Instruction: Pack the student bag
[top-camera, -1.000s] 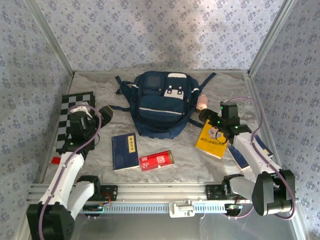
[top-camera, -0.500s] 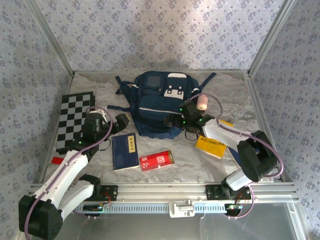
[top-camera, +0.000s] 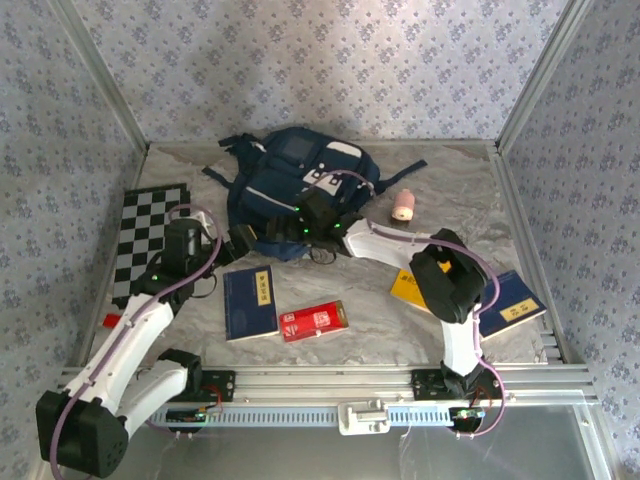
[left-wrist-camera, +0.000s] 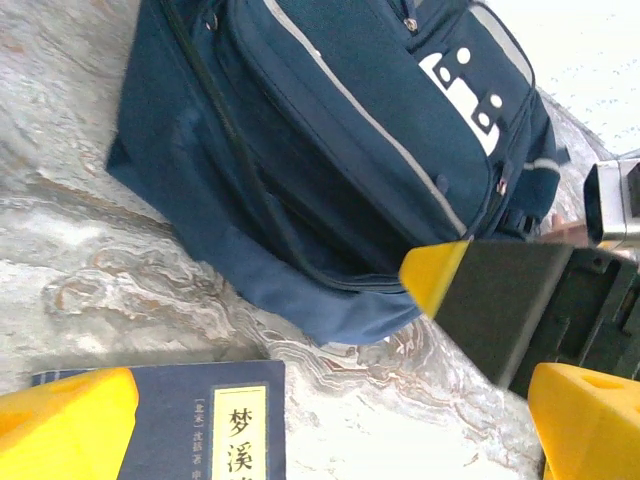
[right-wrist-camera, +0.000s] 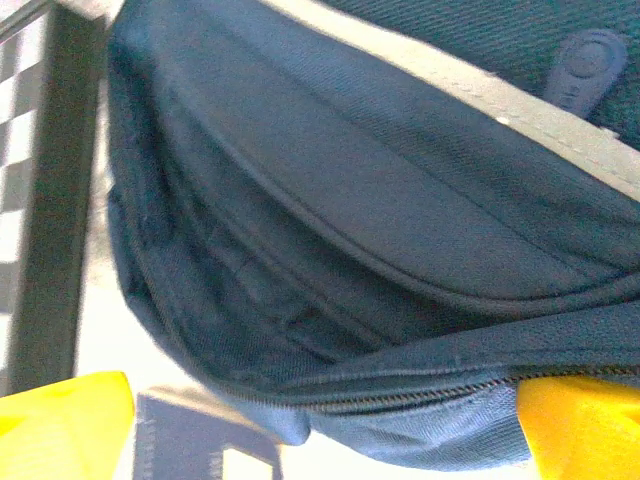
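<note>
A: What is the surface like?

B: The surface (top-camera: 370, 335) is grey and white, like marble. Walls with little blue flowers stand on three sides. A metal rail (top-camera: 330, 381) runs along the near edge.

A: Where is the student bag?

B: The student bag (top-camera: 290, 185) lies at the back, a bit left of the middle. Its pockets face up and it is turned at a slant.

A: What about the arms?

B: The right gripper (top-camera: 305, 228) reaches far across to the bag's lower edge. In its own camera its jaws are wide, with that edge between the yellow tips. I cannot tell if they touch it. The left gripper (top-camera: 238, 243) is just beside the bag's lower left corner. Its jaws are wide too, with nothing in them.

A: What lies by the edges?

B: A checkered board (top-camera: 140, 235) lies along the left wall. A blue book (top-camera: 515, 300) lies near the right edge, with a yellow book (top-camera: 408, 287) near it. A pink roll (top-camera: 403, 206) sits at the back right, apart from the bag.

A: Is there room to move?

B: A dark blue book (top-camera: 250, 302) and a red box (top-camera: 313, 321) lie just beside each other in front of the bag. Bare surface shows between the red box and the yellow book — and around the pink roll, up to the back right corner.
</note>
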